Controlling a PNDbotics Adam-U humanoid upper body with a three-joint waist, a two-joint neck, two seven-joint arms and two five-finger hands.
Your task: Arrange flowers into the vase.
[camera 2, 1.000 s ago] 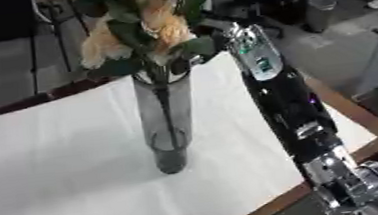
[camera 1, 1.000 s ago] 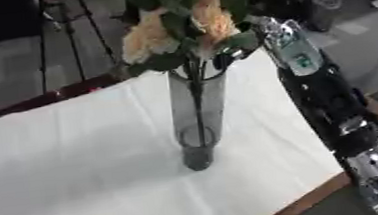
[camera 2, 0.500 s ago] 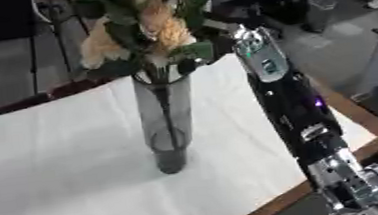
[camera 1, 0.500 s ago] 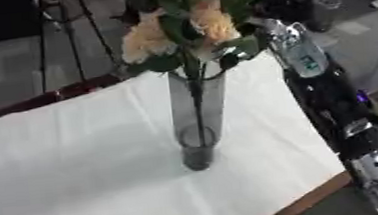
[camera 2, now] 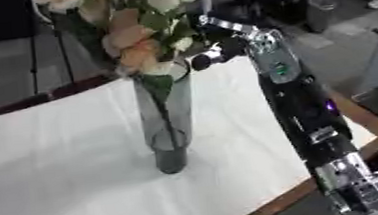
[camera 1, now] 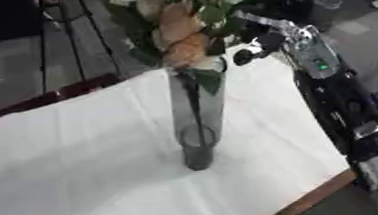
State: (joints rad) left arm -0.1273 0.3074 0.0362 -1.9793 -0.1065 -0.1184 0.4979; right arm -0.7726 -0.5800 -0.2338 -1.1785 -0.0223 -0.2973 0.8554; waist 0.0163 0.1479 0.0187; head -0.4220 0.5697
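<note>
Reaching in from the right, my right hand [camera 2: 220, 41] sits at the top of the vase [camera 2: 167, 127], just right of the flowers [camera 2: 137, 39]. Its fingers are in view beside the flowers, open and holding nothing. One vase stands upright, its long axis vertical, on the white tablecloth [camera 1: 75, 161], with one bunch inside. I count about four or five blooms. My left hand is out of view.
</note>
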